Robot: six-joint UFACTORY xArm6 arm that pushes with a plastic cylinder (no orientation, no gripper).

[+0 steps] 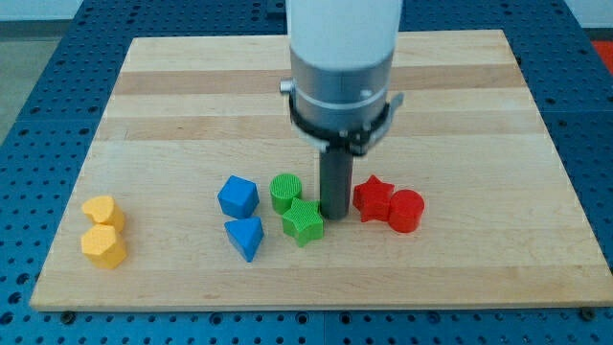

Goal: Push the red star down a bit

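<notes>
red star [373,198] sits just right of my tip [334,215], which holds nothing, so you must first go round toward the board's top edge.

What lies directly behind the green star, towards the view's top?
Behind the green star stands the green cylinder, touching or nearly so, with my tip just to its right. The rod hides the board between it and the red star.
</notes>
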